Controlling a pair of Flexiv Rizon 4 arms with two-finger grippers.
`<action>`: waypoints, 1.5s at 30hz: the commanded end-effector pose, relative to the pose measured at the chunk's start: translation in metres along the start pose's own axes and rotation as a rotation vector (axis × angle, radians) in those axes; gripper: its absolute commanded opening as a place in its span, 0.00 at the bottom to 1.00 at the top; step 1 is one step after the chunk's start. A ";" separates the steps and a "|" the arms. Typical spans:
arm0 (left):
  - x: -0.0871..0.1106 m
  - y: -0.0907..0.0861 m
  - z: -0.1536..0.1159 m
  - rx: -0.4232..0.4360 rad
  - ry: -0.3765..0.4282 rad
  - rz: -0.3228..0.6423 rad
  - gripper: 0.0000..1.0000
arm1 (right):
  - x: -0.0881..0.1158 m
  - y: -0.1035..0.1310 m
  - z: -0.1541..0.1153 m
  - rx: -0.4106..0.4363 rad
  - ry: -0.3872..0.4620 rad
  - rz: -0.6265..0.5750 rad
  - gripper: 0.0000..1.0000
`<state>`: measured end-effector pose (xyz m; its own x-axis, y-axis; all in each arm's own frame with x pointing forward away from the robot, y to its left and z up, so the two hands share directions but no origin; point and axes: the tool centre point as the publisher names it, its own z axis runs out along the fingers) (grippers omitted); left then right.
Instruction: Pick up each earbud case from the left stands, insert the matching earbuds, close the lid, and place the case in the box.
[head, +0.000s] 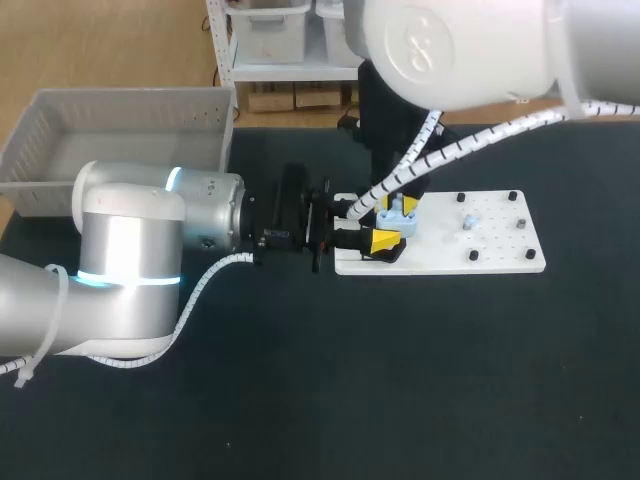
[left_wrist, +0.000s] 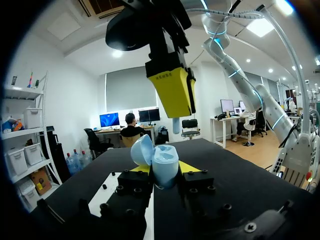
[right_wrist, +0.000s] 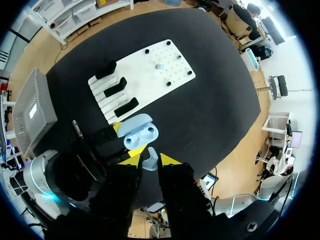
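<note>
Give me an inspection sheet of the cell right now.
Surface: black table, with a white peg board on it.
Job's things: earbud case open; one earbud just above it; second earbud lying on the board; three black stands empty; grey box at the far left corner, no case seen inside.
Clutter: nothing seen.
Pincers: left pincer shut on the case; right pincer shut on the earbud.
Cables: white spiral conduit along both arms.
Surroundings: nothing seen reaching over the table.

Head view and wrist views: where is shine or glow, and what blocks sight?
Head view: the left arm has a shiny shell and a glowing cyan ring; the right arm hides part of the table. Left wrist view: the open earbud case shines softly. Right wrist view: white board brightest.
</note>
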<state>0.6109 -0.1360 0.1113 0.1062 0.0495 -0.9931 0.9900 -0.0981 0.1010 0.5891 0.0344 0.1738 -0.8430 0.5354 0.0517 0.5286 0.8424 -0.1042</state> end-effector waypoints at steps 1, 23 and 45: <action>0.001 -0.002 0.000 -0.007 -0.002 0.003 0.00 | -0.003 0.001 0.001 0.000 0.003 0.006 0.00; 0.001 -0.002 0.000 -0.007 -0.002 0.003 0.00 | -0.014 0.003 0.016 0.004 0.013 0.034 0.00; 0.001 -0.002 0.000 -0.007 -0.002 0.003 0.00 | -0.020 -0.001 0.022 0.007 0.009 0.060 0.00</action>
<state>0.6108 -0.1361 0.1113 0.1062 0.0494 -0.9931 0.9900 -0.0983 0.1009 0.6052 0.0227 0.1527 -0.8102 0.5833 0.0579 0.5746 0.8098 -0.1184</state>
